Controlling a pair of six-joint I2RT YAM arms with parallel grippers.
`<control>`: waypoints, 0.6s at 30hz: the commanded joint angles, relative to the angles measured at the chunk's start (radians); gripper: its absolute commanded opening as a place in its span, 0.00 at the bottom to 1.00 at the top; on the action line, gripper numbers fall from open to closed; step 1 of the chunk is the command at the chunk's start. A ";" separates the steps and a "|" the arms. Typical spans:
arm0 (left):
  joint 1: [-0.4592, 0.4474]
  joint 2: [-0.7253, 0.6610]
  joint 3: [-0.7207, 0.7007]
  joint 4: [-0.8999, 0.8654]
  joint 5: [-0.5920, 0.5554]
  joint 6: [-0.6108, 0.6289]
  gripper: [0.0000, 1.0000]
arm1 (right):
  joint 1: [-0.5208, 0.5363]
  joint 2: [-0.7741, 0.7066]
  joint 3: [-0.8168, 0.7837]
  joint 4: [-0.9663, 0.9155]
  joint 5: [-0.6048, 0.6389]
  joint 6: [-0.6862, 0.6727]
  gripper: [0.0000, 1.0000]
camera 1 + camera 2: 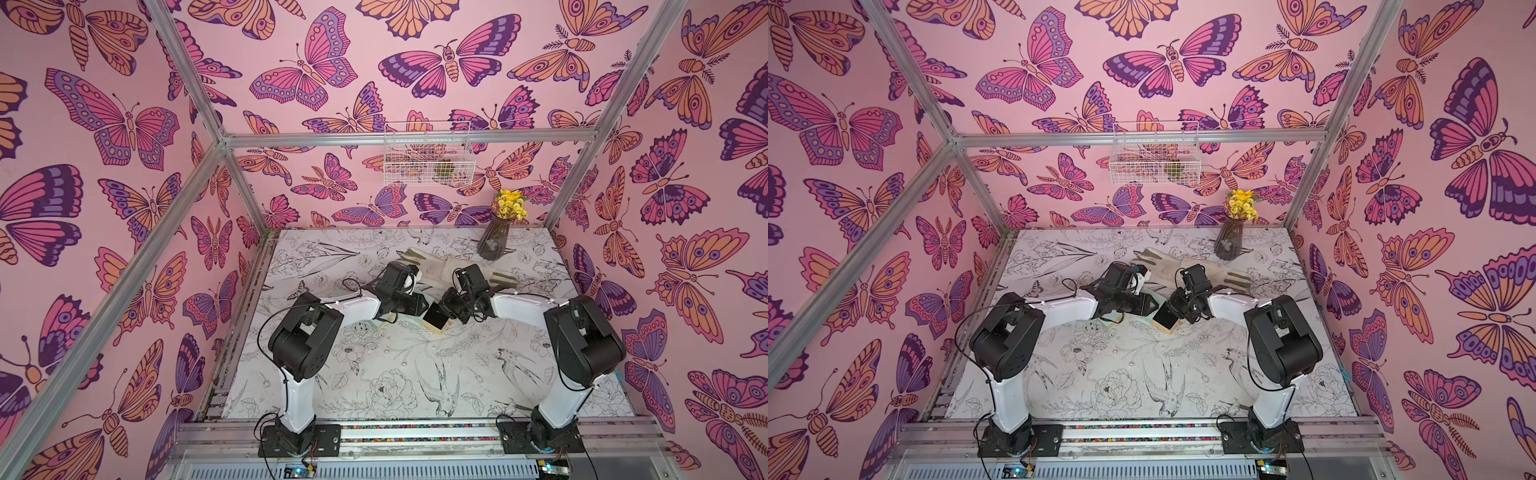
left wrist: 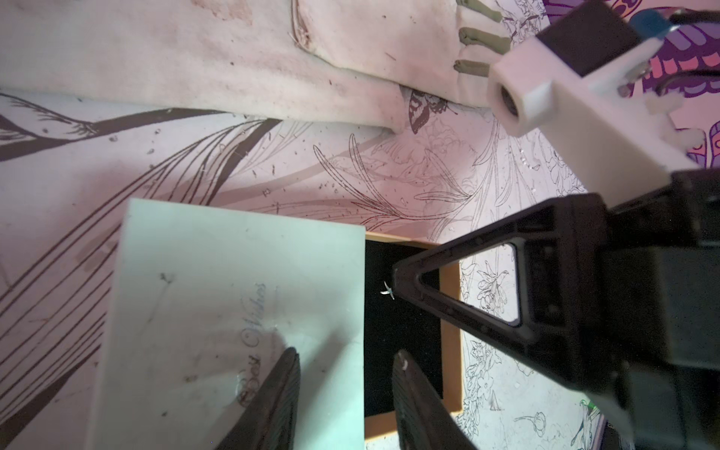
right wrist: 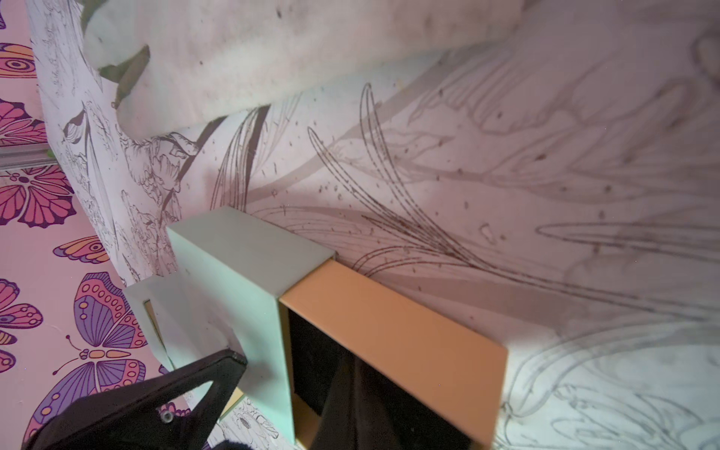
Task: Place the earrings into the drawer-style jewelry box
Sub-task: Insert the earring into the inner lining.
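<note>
- Progress: the jewelry box lies mid-table with its tan-walled drawer [image 2: 452, 358], lined in black velvet, pulled well out of the mint-green cardboard sleeve [image 2: 233, 311] lettered "Best Wishes".
- One small silvery earring [image 2: 386, 290] shows over the black lining, right at the tip of the right gripper [image 2: 394, 286]. That gripper's jaws are fully closed. Whether they pinch the earring or it already lies on the velvet cannot be told.
- The left gripper [image 2: 346, 352] has its jaws part-way apart, one finger over the sleeve's top and the other over the drawer, with nothing seen pinched between them. It looks to be steadying the box.
- Two pale beads [image 1: 387, 352] lie on the flower-printed table mat [image 1: 374, 395] near the box. They are too small to say whether they are earrings, so I judge the task at most partly done.
- Edges: the drawer's tan walls ring the lining, and both grippers crowd that one opening beside the sleeve's mouth.
- Room: off-white work gloves [image 2: 195, 58] lie just behind the box and a dark ribbed vase [image 1: 492, 243] stands well apart at the far corner. The mat toward the arm bases is open.
</note>
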 commanded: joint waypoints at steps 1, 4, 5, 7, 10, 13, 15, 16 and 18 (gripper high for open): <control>-0.003 0.026 0.001 -0.036 0.014 0.010 0.43 | 0.007 -0.002 0.009 -0.040 0.027 -0.020 0.00; -0.003 0.024 -0.002 -0.036 0.013 0.010 0.43 | 0.007 -0.008 0.012 -0.045 0.024 -0.020 0.00; -0.003 0.024 -0.002 -0.036 0.012 0.010 0.43 | 0.007 -0.011 0.013 -0.044 0.021 -0.021 0.00; -0.003 0.021 -0.002 -0.036 0.012 0.010 0.43 | 0.007 -0.031 0.014 -0.035 0.017 -0.027 0.00; -0.003 0.013 0.004 -0.040 0.015 0.009 0.43 | 0.007 -0.082 0.014 -0.039 0.027 -0.048 0.00; -0.003 -0.005 0.015 -0.048 0.018 0.007 0.43 | 0.007 -0.134 0.014 -0.076 0.055 -0.090 0.00; -0.003 -0.023 0.026 -0.055 0.017 0.007 0.43 | 0.008 -0.165 0.014 -0.119 0.070 -0.126 0.00; -0.005 -0.032 0.029 -0.058 0.016 0.007 0.43 | 0.008 -0.179 0.013 -0.143 0.077 -0.146 0.00; -0.010 -0.052 0.036 -0.066 0.013 0.011 0.43 | 0.008 -0.196 0.005 -0.179 0.079 -0.179 0.00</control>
